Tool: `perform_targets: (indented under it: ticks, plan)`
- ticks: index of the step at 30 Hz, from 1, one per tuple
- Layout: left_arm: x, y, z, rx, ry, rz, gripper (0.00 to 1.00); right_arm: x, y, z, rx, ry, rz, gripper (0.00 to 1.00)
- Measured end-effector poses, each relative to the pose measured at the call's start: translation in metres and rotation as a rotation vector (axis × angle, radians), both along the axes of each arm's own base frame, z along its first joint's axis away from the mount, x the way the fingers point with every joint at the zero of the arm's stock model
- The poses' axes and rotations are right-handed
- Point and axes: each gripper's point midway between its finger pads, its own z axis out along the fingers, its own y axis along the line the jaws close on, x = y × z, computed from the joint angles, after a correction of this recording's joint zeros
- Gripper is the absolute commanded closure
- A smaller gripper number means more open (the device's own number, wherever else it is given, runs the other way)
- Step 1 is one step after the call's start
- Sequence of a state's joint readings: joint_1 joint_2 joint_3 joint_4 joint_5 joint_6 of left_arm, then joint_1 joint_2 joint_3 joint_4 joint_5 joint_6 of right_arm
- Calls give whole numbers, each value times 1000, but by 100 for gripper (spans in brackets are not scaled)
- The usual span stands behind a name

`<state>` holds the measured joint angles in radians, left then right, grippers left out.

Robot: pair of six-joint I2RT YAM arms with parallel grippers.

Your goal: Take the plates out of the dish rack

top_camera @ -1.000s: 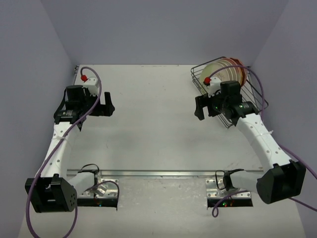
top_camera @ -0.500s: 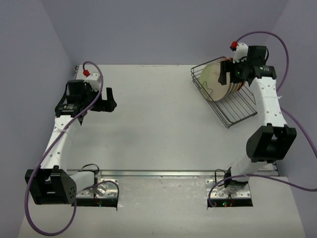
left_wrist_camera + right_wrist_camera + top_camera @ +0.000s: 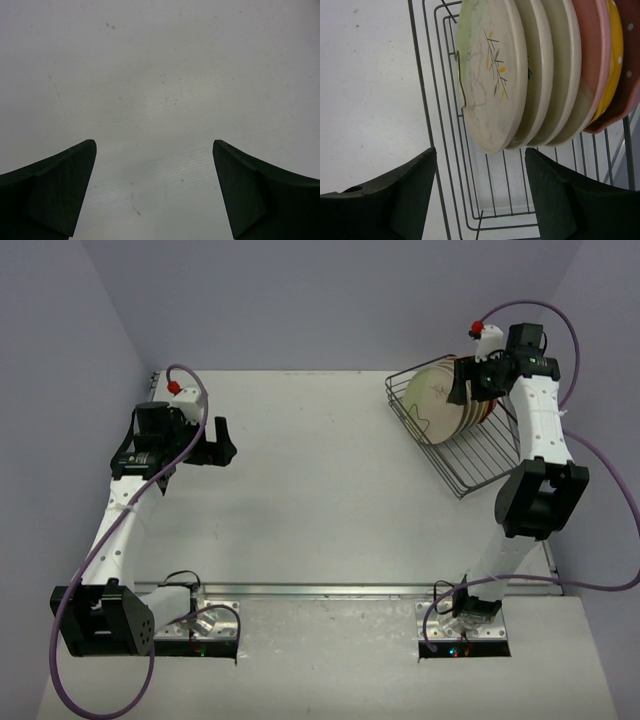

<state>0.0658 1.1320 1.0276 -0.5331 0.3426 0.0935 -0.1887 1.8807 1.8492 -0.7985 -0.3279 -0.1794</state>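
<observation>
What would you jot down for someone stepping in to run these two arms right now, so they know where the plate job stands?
The left gripper is open and empty, over the bare table, far from the rack.
The right gripper is open and empty, fingers either side of the front cream plate; no contact is visible.
The plates all stand on edge in the dish rack, at the far right corner.
Done: nothing unloaded yet.
Left: grip and lift out every plate.
</observation>
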Motion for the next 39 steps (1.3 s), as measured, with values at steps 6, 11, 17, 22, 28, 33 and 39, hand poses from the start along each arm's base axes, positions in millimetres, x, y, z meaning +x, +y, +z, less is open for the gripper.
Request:
perform_targets:
  ticks: [6, 11, 17, 22, 28, 33, 39]
  plan:
    - [1, 0, 1, -4, -5, 1, 0, 14, 5, 4, 22, -13, 28, 35]
    - [2, 0, 2, -4, -11, 2, 0, 25, 3, -13, 29, 14, 30, 37]
    - [2, 0, 1, -3, -10, 2, 0, 28, 2, -36, 37, 63, 30, 38]
    - [3, 0, 1, -3, -10, 3, 0, 30, 1, -42, 29, 72, 36, 38]
    - [4, 0, -2, -3, 1, 4, 0, 35, 1, -51, 17, 71, 53, 40]
    - [5, 0, -4, -3, 7, 4, 0, 41, 3, -65, 18, 82, 67, 48]
    - [5, 0, -4, -3, 7, 4, 0, 42, 8, -73, 52, 100, 67, 58]
